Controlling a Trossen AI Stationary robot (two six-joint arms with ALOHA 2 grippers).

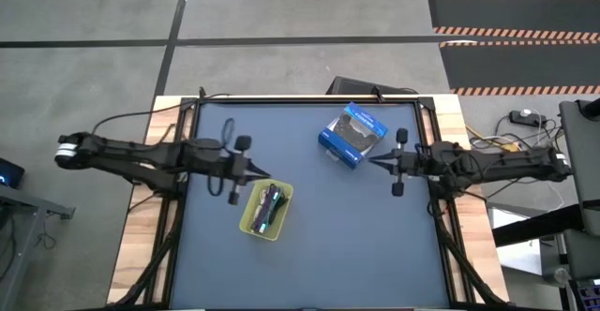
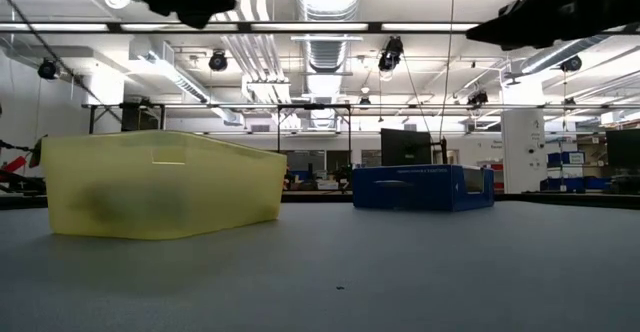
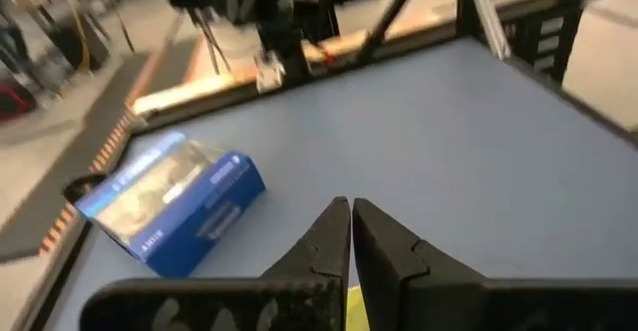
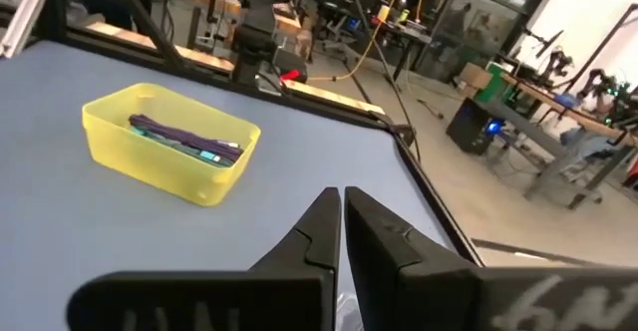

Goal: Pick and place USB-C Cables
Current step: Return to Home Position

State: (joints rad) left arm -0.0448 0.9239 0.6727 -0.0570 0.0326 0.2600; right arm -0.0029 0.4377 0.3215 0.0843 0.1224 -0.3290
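A yellow tray stands on the blue table. Bundled cables lie in it, among them a dark purple one and a teal-green one; the white and black ones I cannot make out. My left gripper hovers above the tray's far-left corner, shut and holding nothing. My right gripper hovers near the table's right edge, shut and holding nothing. In the low view the tray stands on its base, its contents only a dark shadow.
A blue and black retail box lies on the far middle of the table, close to my right gripper; it shows in the left wrist view and the low view. The near half of the table is bare except for the tray.
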